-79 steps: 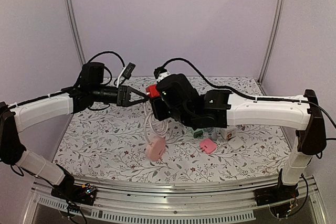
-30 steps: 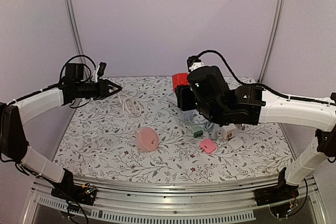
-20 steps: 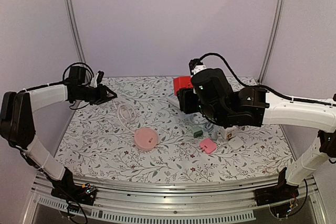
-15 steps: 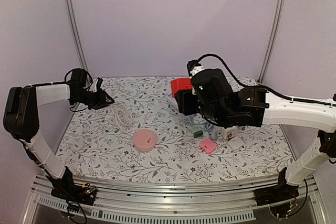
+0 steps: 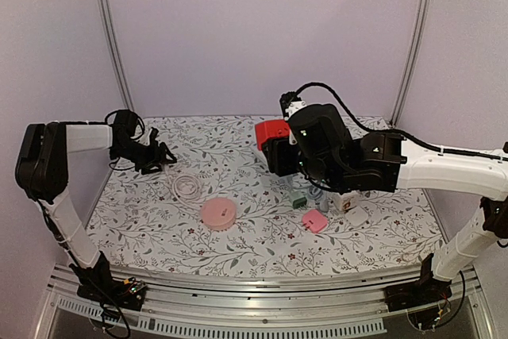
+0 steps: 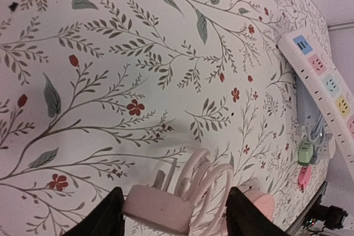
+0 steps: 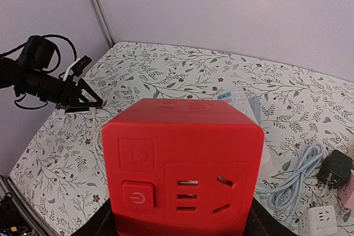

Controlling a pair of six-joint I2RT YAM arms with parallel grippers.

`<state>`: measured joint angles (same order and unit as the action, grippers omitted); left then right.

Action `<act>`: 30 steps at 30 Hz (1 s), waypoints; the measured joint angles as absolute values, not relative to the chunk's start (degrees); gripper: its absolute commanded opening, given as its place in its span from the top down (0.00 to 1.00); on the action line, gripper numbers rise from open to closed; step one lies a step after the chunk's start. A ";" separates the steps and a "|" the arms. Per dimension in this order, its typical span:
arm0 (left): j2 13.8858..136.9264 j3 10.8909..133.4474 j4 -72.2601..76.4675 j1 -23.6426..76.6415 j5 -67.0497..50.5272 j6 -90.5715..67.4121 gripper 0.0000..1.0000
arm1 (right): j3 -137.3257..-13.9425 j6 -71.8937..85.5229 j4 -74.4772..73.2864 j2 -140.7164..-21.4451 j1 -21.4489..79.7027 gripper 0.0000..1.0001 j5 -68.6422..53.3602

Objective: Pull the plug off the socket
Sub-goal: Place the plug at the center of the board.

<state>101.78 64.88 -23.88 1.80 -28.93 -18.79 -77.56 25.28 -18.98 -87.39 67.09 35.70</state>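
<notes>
— Now, where is the plug?

— Out of the socket. The white plug (image 6: 157, 205) is still above the flowered worktop (image 5: 262, 236) at far left, its coiled cable (image 6: 207, 183) against it, between the parted fingers of the lowered left tool (image 6: 174, 192). Whether a finger touches it is hard to tell.

— And the socket?

— The red cube socket (image 7: 185, 161) hangs high, clamped in the right tool (image 5: 272, 142), well apart from the plug. One button (image 7: 136, 198) bears a power symbol; the embossed mark above is too faint to read.
</notes>
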 measured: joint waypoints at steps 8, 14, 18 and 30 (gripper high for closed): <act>100.77 64.97 -25.10 1.80 -26.44 -19.16 0.00 | -77.17 26.00 -18.72 -87.39 66.85 0.95 34.96; 93.91 63.96 -24.21 1.80 -24.62 -19.07 0.00 | -73.84 28.42 -18.33 -87.05 64.49 0.95 31.55; 87.50 62.13 -21.89 2.50 -25.63 -19.11 0.01 | -71.05 29.34 -18.20 -86.41 63.07 0.95 29.89; 77.52 61.73 -12.05 22.33 -33.65 -30.02 0.01 | -69.34 26.92 -13.50 -86.39 62.81 0.94 20.34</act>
<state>77.52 61.73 -12.05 22.33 -33.65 -30.02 -69.34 26.92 -13.50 -86.39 62.81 20.34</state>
